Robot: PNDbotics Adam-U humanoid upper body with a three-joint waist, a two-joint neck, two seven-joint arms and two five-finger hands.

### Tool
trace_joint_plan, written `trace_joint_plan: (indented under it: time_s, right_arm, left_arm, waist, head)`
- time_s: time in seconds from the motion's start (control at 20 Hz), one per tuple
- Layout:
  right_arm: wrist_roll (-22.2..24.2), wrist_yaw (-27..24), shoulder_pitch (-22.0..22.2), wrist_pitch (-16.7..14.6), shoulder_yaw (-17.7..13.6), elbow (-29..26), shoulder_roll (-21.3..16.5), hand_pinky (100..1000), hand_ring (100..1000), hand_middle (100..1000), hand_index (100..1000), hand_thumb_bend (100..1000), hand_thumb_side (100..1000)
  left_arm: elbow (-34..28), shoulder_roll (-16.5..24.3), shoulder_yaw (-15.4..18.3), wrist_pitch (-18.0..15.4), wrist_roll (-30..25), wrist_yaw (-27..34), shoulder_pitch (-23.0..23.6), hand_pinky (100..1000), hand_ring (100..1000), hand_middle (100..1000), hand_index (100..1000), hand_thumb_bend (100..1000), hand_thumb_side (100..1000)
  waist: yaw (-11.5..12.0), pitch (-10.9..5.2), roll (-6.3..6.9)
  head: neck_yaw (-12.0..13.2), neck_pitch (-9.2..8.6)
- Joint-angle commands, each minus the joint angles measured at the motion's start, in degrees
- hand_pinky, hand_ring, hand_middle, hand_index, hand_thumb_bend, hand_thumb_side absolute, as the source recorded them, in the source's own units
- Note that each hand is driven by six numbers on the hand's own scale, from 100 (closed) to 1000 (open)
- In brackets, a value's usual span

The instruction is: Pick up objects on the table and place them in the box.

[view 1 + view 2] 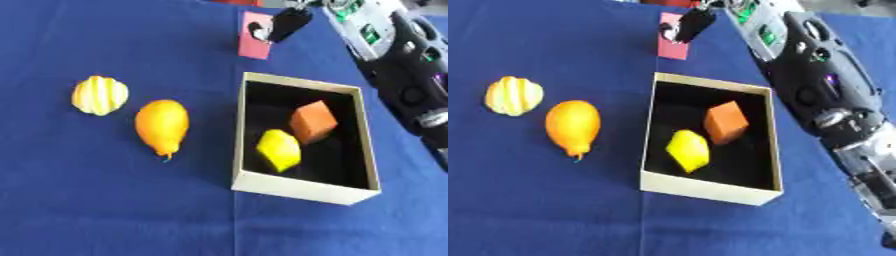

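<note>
Box point(302, 191) near edge, orange fruit point(162, 125) well left

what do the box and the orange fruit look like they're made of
The box looks like cardboard: pale matte walls with thin flat edges and a dark inside. The orange fruit seems to be smooth moulded plastic or foam with a soft sheen, though a real fruit cannot be ruled out.

R arm stretched fwd from right edge, right hand point(289, 22) fingers curled, pinching
</note>
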Motion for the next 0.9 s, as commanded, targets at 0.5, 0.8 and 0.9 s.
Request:
trace_joint_plan:
  time_s: [0.5,0.8,0.9]
  right_arm:
    - [4.8,-3.4,-0.8,-0.8,-1.3,0.8,-1.5,1000,1000,939,1000,100,366]
    - [5.3,-2.0,-0.9,0.4,-1.8,2.2,-1.3,1000,1000,950,1000,100,366]
    - [5.4,-1.9,-1.0,0.6,-1.8,2.5,-1.1,1000,1000,955,1000,100,334]
  left_arm:
    - [-0.8,0.5,1.2,1.2,0.0,0.2,0.6,845,808,754,910,163,349]
    - [-0.8,0.3,1.2,1.1,0.2,0.2,0.7,845,806,751,909,141,357]
    - [-0.8,0.2,1.3,1.2,0.2,0.3,0.9,844,805,750,908,135,361]
  waist:
    - [-0.8,-2.67,0.44]
    - [-1.2,-2.3,0.66]
    - [-1.3,-2.17,0.77]
  head:
    - [0.2,0.76]
    - [-1.1,-0.59]
    - [-1.5,-1.0]
